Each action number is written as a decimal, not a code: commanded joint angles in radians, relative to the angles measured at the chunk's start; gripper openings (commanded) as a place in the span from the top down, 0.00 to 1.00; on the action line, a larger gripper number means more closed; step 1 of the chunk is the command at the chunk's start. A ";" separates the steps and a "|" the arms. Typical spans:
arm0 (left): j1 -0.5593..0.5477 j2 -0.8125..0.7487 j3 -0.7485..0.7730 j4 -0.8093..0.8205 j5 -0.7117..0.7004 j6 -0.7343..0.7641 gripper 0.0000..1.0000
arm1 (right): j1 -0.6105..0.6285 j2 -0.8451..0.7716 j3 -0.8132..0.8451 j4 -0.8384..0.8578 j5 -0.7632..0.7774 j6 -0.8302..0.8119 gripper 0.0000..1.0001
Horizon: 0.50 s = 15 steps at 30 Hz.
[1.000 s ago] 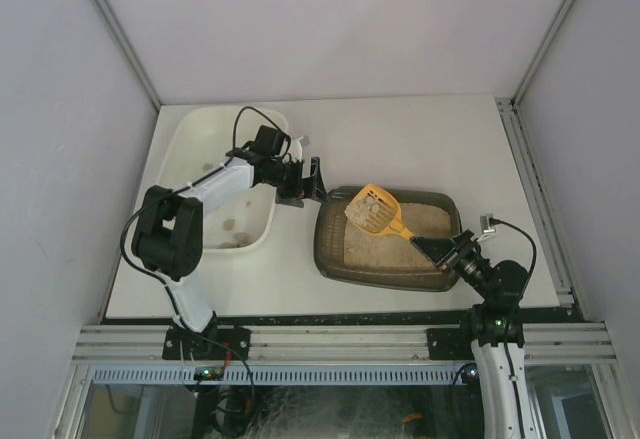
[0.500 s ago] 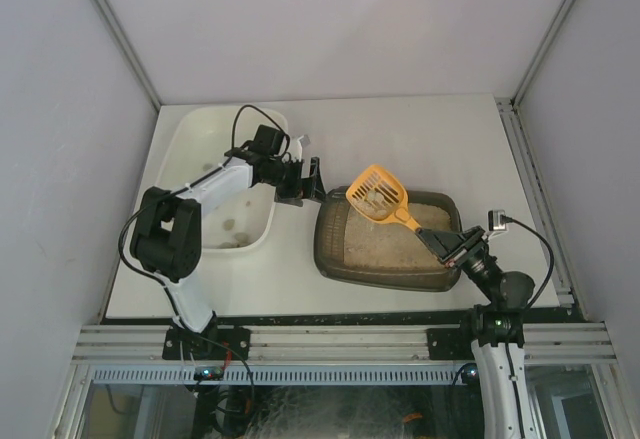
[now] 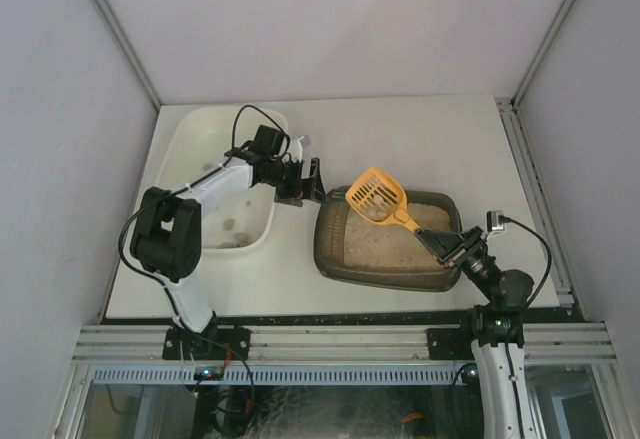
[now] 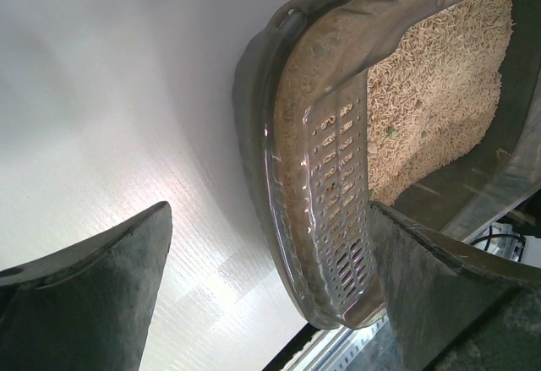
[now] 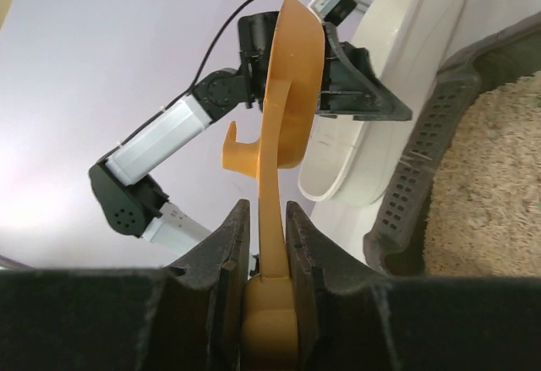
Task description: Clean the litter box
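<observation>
Scoop [image 3: 376, 195], clamped in right jaws, is hovering over box [image 3: 325, 244]; left jaws are gaping at its corner; tilting risks spilling litter [image 3: 395, 246].

The litter box [image 3: 328, 249] is showing dark grey-brown, rows of small slots patterning its rim, and its litter [image 3: 380, 247] is looking grainy beige. The scoop [image 3: 376, 196] is showing orange-yellow with a slotted grid. The tub [image 3: 198, 147] and desk [image 3: 420, 139] are showing white, the left claw [image 3: 312, 181] and right claw [image 3: 436, 245] black.

Left arm: elbow folded, forearm stretched rightward.
Left gripper [image 3: 312, 181]: fingers spread wide.
Right gripper [image 3: 437, 244]: clamped on orange scoop [image 3: 376, 196] handle.
</observation>
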 commanded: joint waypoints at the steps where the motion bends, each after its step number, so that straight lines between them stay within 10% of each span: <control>1: 0.004 -0.048 -0.006 0.000 0.018 0.024 0.00 | -0.034 -0.054 -0.020 -0.139 0.009 -0.116 1.00; 15: 0.004 -0.053 -0.009 -0.007 0.022 0.030 0.00 | -0.135 0.032 0.004 -0.067 -0.145 -0.096 1.00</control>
